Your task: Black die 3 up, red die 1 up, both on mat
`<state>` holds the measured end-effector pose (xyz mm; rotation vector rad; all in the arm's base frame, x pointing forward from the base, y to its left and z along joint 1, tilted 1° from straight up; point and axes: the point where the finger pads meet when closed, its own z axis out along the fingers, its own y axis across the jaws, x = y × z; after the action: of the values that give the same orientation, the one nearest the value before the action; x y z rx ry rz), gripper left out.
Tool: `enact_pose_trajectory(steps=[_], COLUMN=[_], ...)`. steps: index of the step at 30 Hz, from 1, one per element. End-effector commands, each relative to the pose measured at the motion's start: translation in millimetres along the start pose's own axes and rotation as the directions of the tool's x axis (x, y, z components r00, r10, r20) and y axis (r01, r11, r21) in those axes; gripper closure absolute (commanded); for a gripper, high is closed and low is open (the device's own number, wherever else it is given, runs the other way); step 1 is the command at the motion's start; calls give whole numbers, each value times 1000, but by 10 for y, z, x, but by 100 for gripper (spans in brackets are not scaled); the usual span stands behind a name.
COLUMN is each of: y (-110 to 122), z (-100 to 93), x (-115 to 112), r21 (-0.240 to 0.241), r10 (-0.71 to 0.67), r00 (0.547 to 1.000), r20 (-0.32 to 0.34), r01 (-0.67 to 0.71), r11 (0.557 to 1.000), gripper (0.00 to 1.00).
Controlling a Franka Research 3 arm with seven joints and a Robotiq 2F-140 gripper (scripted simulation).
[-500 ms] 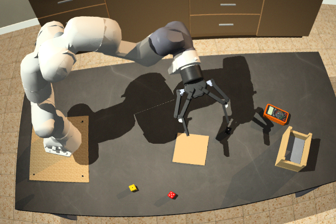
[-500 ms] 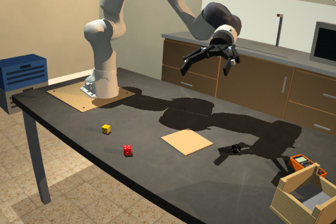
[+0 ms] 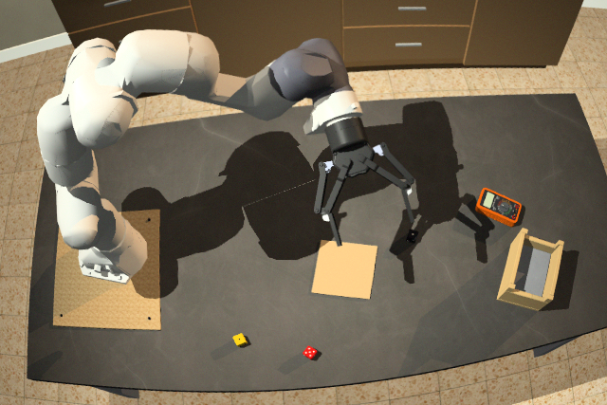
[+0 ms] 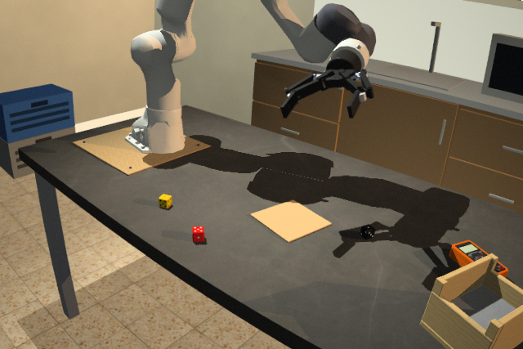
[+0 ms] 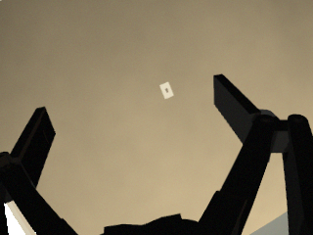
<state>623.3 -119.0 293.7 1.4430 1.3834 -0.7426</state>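
I see the hand (image 4: 325,100) high above the tabletop (image 4: 236,252), fingers spread wide, gripping nothing. The black die (image 4: 367,231) lies in shadow just right of the tan mat (image 4: 290,220), off it. The red die (image 4: 198,234) and yellow die (image 4: 165,201) sit well apart from the mat, near the tabletop's front edge.
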Motion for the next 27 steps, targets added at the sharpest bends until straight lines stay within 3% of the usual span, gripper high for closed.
enact_pose_trajectory(steps=[1, 4, 5, 7, 8, 10, 17, 19, 21, 27], y=[1, -43, -135, -480, -503, -718, -1209, -1209, -1393, -1641], z=[0, 42, 125, 404, 421, 566, 839, 839, 925, 1047], x=[-1, 13, 42, 156, 164, 240, 432, 432, 511, 622], r21=[0, 15, 47, 161, 169, 238, 397, 397, 461, 566], r10=[0, -2, -4, 2, 3, 22, 121, 121, 189, 342], r00=[1000, 1000, 999, 992, 991, 980, 926, 926, 887, 788], r20=[0, -11, -35, -129, -136, -199, -358, -358, -421, -512], r01=[0, 2, 6, 19, 20, 27, 34, 34, 31, 10], r11=[1000, 1000, 999, 987, 985, 971, 917, 917, 887, 824], gripper=[0, 0, 0, 0, 0, 0, 0, 0, 0, 0])
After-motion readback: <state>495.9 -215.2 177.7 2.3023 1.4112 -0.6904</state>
